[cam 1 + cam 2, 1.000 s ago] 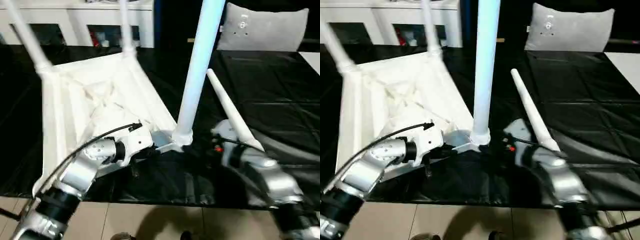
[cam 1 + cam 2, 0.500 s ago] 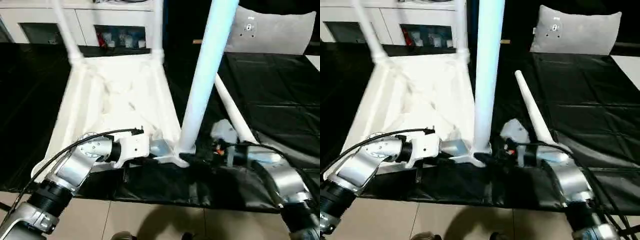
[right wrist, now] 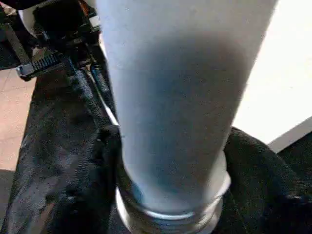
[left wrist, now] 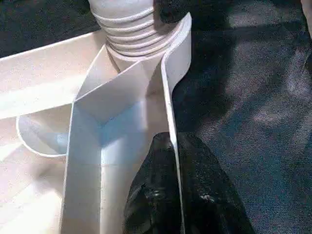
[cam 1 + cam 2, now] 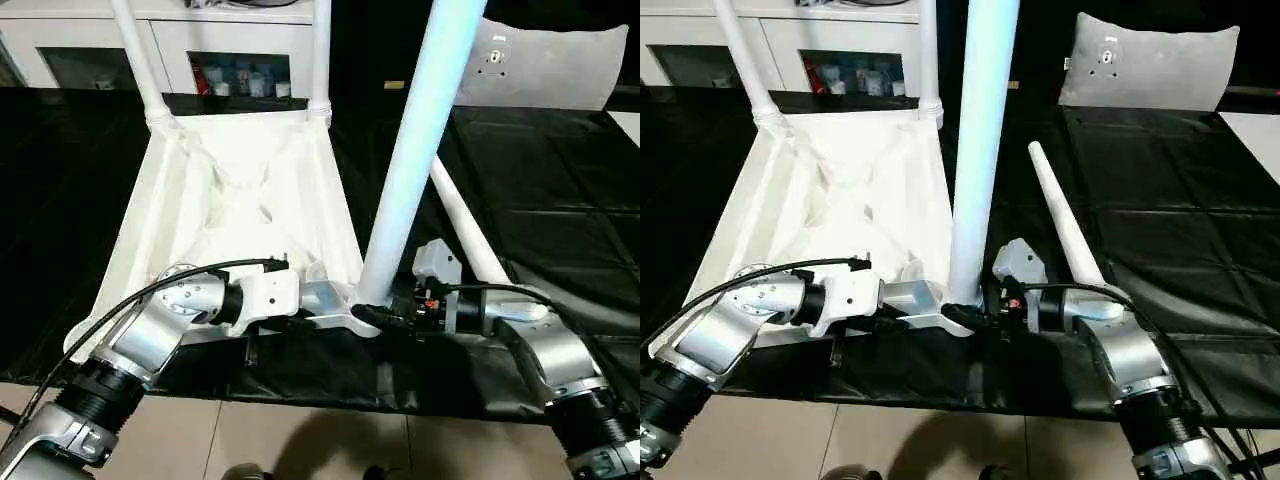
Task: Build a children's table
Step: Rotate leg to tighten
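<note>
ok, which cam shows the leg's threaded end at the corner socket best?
Left wrist view: the threaded end shows its ridges entering the corner socket. Right wrist view shows the leg's base up close with only some ridges at the bottom; both eye views show that joint small.

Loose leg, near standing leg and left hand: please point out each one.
Loose leg (image 5: 1065, 220), right eye view, middle of its shaft.
Near standing leg (image 5: 415, 150), left eye view, its shaft.
Left hand (image 4: 178, 195), left wrist view, between the fingertips on the tabletop's rim.

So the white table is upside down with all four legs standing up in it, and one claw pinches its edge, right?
Not quite. Three legs stand in the upside-down table top; the fourth leg lies loose on the black cover, as the right eye view shows. The left claw does pinch the top's edge.
</note>
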Controlling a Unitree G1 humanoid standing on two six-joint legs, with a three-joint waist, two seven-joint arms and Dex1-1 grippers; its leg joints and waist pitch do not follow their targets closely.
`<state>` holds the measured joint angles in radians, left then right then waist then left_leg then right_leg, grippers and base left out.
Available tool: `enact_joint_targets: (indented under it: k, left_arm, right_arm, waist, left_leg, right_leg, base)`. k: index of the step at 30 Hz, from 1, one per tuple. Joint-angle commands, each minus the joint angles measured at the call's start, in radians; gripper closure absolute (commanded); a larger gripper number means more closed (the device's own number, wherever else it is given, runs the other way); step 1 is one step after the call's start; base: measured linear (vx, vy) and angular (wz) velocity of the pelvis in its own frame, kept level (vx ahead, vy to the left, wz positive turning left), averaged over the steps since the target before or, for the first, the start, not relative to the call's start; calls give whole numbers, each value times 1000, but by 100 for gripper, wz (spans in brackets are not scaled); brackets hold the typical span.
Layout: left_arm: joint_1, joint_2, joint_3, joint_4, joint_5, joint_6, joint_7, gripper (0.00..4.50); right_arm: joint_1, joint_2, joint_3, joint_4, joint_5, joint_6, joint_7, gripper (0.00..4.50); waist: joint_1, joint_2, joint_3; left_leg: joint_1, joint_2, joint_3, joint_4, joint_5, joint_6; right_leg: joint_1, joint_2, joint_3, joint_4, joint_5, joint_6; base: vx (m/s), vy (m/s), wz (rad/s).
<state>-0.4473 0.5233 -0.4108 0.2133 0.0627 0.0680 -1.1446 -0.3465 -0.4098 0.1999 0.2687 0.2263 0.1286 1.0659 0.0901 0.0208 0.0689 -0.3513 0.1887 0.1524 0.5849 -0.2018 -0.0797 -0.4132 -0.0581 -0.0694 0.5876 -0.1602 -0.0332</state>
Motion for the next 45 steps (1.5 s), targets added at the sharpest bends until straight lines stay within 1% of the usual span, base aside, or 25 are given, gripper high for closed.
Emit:
enact_joint_targets:
  k: [1,2,5,11,13,14,15,17,18,19,20,21,22,23,24,25,26,27,29,31,32,35,37,41,45]
  left_arm:
    - [-5,8,-44,-20,11,-17,-58,450]
    - [-4,9,-44,-20,10,-16,-58,450]
    - [2,4,-39,-26,3,-2,-53,450]
    - [20,-33,-6,-56,-28,89,4,450]
    - [28,-92,33,-83,-43,189,100,450]
    - [29,-95,35,-84,-44,193,104,450]
    - [31,-133,51,-97,-43,242,165,450]
    - [31,-185,67,-114,-38,296,239,450]
    - [31,-207,73,-121,-36,317,268,450]
    - [30,-225,75,-124,-30,331,290,450]
    - [26,-268,78,-129,-18,356,339,450]
    - [23,-301,79,-134,-10,377,374,450]
    - [19,-341,82,-133,-4,391,417,450]
    - [12,-377,83,-128,4,395,457,450]
    - [7,-400,81,-127,10,401,485,450]
    - [7,-400,81,-127,10,401,485,450]
    - [2,-415,79,-125,14,405,503,450]
    - [-5,-419,71,-122,24,399,515,450]
    - [-15,-408,60,-115,43,386,521,450]
    - [-21,-384,57,-105,66,374,515,450]
    - [-22,-375,59,-101,73,371,511,450]
    - [-21,-370,69,-99,75,375,512,450]
    - [-21,-303,58,-80,69,314,439,450]
    - [-26,-255,62,-49,59,274,399,450]
    - [-29,-217,67,-27,47,230,341,450]
  right_arm:
    - [-9,-3,-1,10,2,14,0,147]
    - [-7,-3,0,9,2,15,0,164]
    - [4,2,5,1,1,26,-6,175]
    - [23,59,8,-14,-23,100,-123,182]
    - [17,136,-6,4,-54,147,-277,183]
    - [16,139,-7,4,-55,149,-283,183]
    - [9,185,-21,17,-57,168,-356,183]
    - [-5,239,-37,37,-61,183,-440,183]
    - [-12,259,-42,47,-67,186,-473,184]
    - [-21,276,-50,59,-70,187,-505,184]
    - [-42,313,-70,91,-74,188,-575,184]
    - [-57,338,-85,112,-80,193,-627,184]
    - [-73,357,-92,136,-94,194,-673,184]
    - [-85,371,-93,156,-108,185,-706,184]
    - [-92,382,-94,166,-122,181,-729,184]
    - [-92,382,-94,166,-122,181,-729,184]
    - [-96,389,-95,173,-131,179,-745,184]
    - [-97,397,-102,173,-128,181,-749,128]
    - [-92,401,-116,163,-109,182,-737,114]
    - [-89,395,-125,154,-103,170,-724,93]
    - [-88,391,-127,152,-104,164,-720,78]
    - [-87,386,-130,151,-105,156,-717,59]
    - [-58,340,-128,106,-93,131,-644,34]
    - [-21,278,-118,52,-69,108,-528,5]
    - [10,191,-107,4,-53,90,-404,5]
  waist:
    - [-1,-3,-71]
    - [-1,-3,-71]
    - [-1,-3,-69]
    - [-2,-7,-65]
    - [-13,-7,-58]
    - [-13,-7,-58]
    - [-23,-6,-53]
    - [-32,-6,-52]
    - [-43,-7,-51]
    - [-46,-8,-52]
    - [-49,-15,-51]
    - [-56,-14,-52]
    - [-56,-13,-54]
    - [-57,-20,-53]
    - [-57,-17,-52]
    - [-56,-17,-54]
    - [-53,-22,-55]
    - [-49,-20,-57]
    - [-46,-19,-60]
    - [-41,-18,-62]
    - [-38,-12,-63]
    - [-35,-12,-61]
    - [-32,-11,-60]
    - [-29,-8,-58]
    - [-23,-7,-57]
  left_leg:
    - [-5,33,3,-61,-112,67]
    - [-5,33,3,-61,-112,67]
    - [-4,33,3,-61,-123,62]
    - [-5,31,3,-63,-126,51]
    - [-6,29,1,-68,-169,24]
    - [-6,29,1,-68,-169,24]
    - [-4,25,-2,-71,-213,13]
    - [-4,24,-4,-72,-228,9]
    - [-5,22,-5,-70,-238,9]
    - [-5,20,-5,-69,-240,12]
    - [-6,19,-5,-69,-239,18]
    - [-10,19,-5,-67,-224,19]
    - [-10,17,-5,-66,-216,21]
    - [-14,18,-4,-67,-198,27]
    - [-7,19,-1,-65,-201,30]
    - [-5,18,0,-63,-201,33]
    - [-7,17,0,-63,-192,39]
    - [-9,20,1,-64,-166,46]
    - [-9,21,1,-63,-153,53]
    - [-13,22,2,-62,-114,64]
    - [-13,22,2,-62,-103,65]
    - [-12,24,4,-63,-109,63]
    - [-12,24,2,-65,-133,61]
    - [-10,26,2,-66,-156,60]
    - [-9,28,2,-67,-165,57]
  right_leg:
    - [68,-75,48,-55,-200,-205]
    - [68,-75,48,-55,-200,-205]
    - [67,-75,48,-57,-230,-197]
    - [64,-76,49,-62,-283,-178]
    - [62,-74,46,-69,-380,-150]
    - [62,-74,46,-69,-380,-150]
    - [58,-74,42,-82,-470,-119]
    - [57,-75,41,-85,-505,-105]
    - [54,-74,39,-91,-529,-91]
    - [54,-73,39,-94,-535,-87]
    - [54,-74,38,-97,-541,-81]
    - [53,-73,38,-94,-534,-83]
    - [54,-73,38,-96,-532,-81]
    - [54,-73,39,-94,-510,-82]
    - [48,-70,40,-94,-497,-87]
    - [47,-70,41,-94,-489,-89]
    - [49,-71,42,-93,-477,-89]
    - [50,-69,44,-85,-418,-101]
    - [52,-69,46,-79,-372,-113]
    - [57,-69,47,-70,-279,-140]
    - [58,-70,47,-67,-251,-151]
    - [60,-72,47,-67,-248,-164]
    - [61,-72,46,-72,-282,-152]
    - [59,-72,47,-72,-291,-148]
    - [60,-72,47,-74,-309,-148]
  base:
    - [0,0,0]
    - [0,0,0]
    - [0,0,0]
    - [0,0,0]
    - [0,0,0]
    - [0,0,0]
    - [0,0,0]
    - [0,0,0]
    - [0,0,0]
    - [0,0,0]
    - [0,0,0]
    - [0,0,0]
    - [0,0,0]
    - [0,0,0]
    - [0,0,0]
    - [0,0,0]
    - [0,0,0]
    - [0,0,0]
    - [26,-4,3]
    - [0,0,0]
    - [0,0,0]
    - [0,0,0]
    - [0,0,0]
    - [0,0,0]
    - [0,0,0]
